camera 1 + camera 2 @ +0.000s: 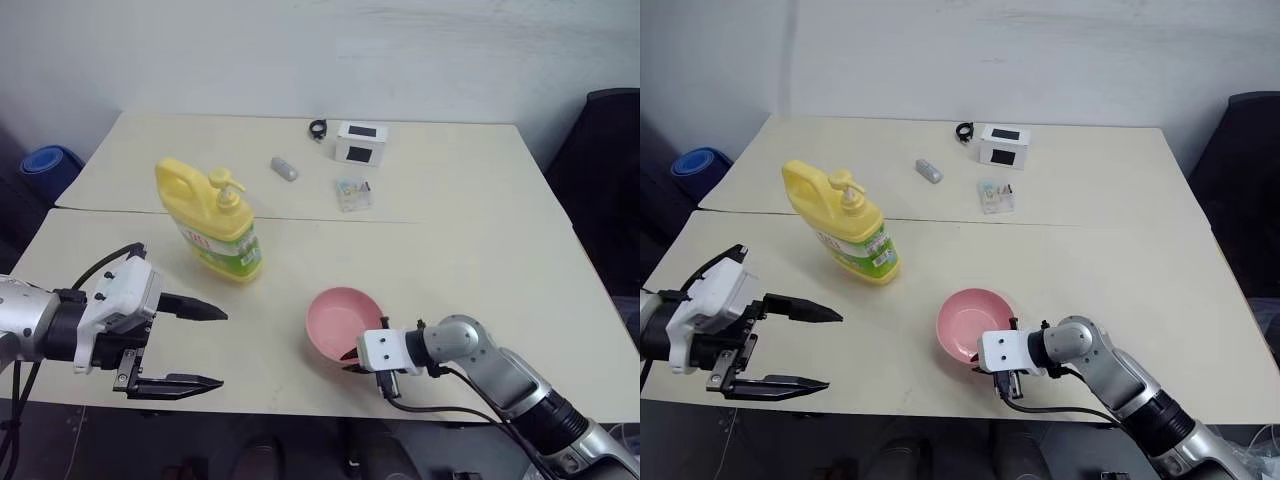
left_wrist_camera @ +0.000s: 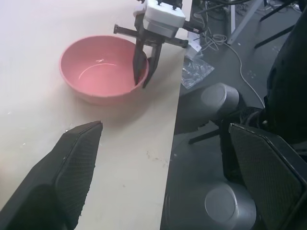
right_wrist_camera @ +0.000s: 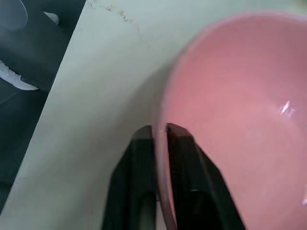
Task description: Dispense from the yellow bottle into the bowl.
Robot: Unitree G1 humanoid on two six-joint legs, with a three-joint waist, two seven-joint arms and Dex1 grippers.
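My right gripper [image 3: 160,132] is clamped on the near rim of the pink bowl [image 1: 338,315], one finger inside the wall and one outside. My left gripper [image 1: 195,345] hangs spread wide with nothing between its fingers, over the bench [image 1: 450,250] near its front edge.

The pinch is on a thin, glossy wall, so if I drag or lift the bowl it could pivot on that single point, tip, or slip out of my fingers. It also sits close to the bench's front edge, right under my right gripper, and a pull toward me would likely take it over the lip (there is only floor and chair legs below).

The yellow pump bottle [image 1: 212,220] stands upright well beyond my left gripper and off to the bowl's far left, well apart from it. Pressing its pump one-handed could topple it, since it is tall and narrow at the base.

Open room lies between bottle and bowl. The small clutter, a white box [image 1: 359,143], a clear packet [image 1: 353,193] and a grey cylinder [image 1: 285,168], is far beyond both grippers.
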